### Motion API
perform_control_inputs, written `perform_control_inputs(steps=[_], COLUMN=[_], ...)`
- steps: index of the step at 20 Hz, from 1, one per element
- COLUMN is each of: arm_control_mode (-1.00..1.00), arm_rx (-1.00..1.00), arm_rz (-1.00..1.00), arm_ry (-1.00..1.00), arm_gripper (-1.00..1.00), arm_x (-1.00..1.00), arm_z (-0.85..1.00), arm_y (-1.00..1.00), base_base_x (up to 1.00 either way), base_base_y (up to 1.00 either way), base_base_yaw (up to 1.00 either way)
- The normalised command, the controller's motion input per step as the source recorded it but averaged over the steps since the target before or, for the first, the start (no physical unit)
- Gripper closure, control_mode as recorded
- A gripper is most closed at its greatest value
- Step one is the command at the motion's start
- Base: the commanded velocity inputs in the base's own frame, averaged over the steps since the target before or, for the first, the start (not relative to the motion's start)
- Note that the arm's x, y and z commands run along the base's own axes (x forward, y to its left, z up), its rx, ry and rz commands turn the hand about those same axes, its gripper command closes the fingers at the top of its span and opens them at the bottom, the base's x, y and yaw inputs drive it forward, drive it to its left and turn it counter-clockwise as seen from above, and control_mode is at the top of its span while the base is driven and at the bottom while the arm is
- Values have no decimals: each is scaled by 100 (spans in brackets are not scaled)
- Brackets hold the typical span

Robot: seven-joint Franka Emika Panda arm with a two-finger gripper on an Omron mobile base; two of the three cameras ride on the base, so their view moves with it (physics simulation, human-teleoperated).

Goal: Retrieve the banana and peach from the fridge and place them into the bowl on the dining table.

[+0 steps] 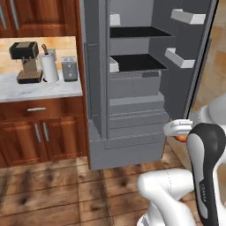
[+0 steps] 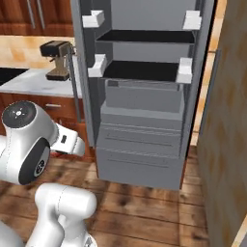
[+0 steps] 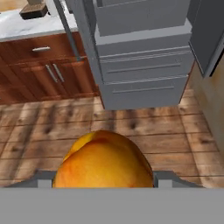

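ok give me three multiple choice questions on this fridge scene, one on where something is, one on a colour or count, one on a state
1. Where is the peach?
A. on a fridge shelf
B. between the gripper's fingers
C. on the wooden floor

2. What colour are the bins on the fridge doors?
A. white
B. red
C. green

3. What state are the upper fridge doors in?
A. both shut
B. open
C. taken off and lying on the floor

Answers:
1. B, the hand view has the orange-red fruit right at the gripper, a finger at each side, with the floor far behind it.
2. A, the door bins are white against the grey doors in both base views.
3. B, the dark inner shelves and the drawers below them are exposed, with the doors swung out to the sides.
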Motion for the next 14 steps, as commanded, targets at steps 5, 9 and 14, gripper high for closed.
perform_control_inputs(steps=[5, 9, 14], arm_control_mode=[100, 100, 100], arm_rx=[0, 0, 0], arm_rz=[0, 0, 0], arm_ry=[0, 0, 0], arm_gripper=[100, 100, 100], arm_x=[0, 0, 0], arm_z=[0, 0, 0], arm_y=[0, 0, 0], base_base_x=[-100, -100, -100], base_base_y=[51, 41, 40], base_base_yaw=[5, 4, 3])
